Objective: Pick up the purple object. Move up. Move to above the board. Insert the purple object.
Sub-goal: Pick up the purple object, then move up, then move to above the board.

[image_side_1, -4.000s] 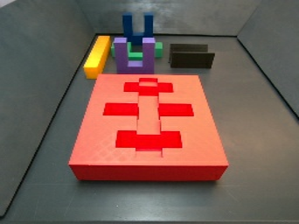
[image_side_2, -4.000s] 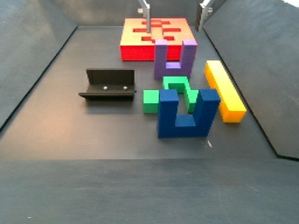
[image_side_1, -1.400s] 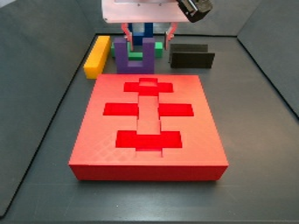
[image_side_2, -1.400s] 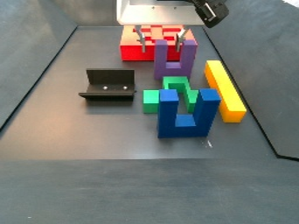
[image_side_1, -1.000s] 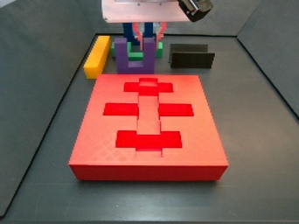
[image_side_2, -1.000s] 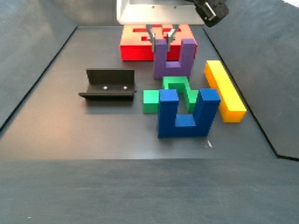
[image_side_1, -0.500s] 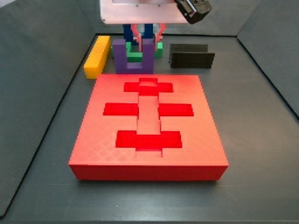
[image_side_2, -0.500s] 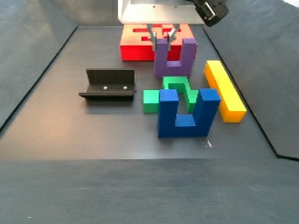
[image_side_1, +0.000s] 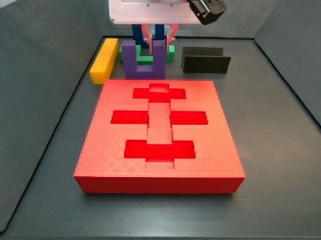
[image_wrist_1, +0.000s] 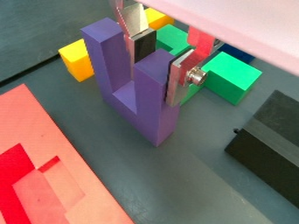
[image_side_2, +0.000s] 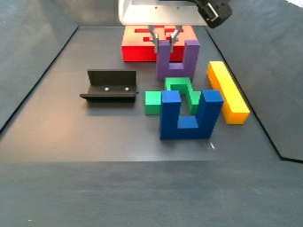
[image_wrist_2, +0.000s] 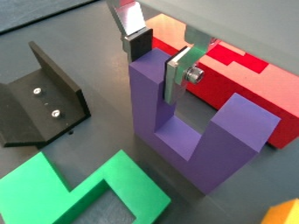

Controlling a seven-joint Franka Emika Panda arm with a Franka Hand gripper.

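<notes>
The purple object is a U-shaped block that stands upright on the dark floor beside the end of the board. It also shows in a wrist view and in both side views. My gripper is low over it, with its two fingers on either side of the top of one prong. The pads press on that prong, as a wrist view also shows. In both side views the gripper hangs over the block. The board is red with recessed slots.
A yellow bar lies beside the purple object. A green block and a blue U-shaped block stand just past it. The fixture stands apart on the floor and also shows in a side view. Dark walls ring the floor.
The gripper has come down over the purple object, and its fingers have drawn in onto one prong since 1.4 s ago. Nothing has visibly moved in the last half second.
</notes>
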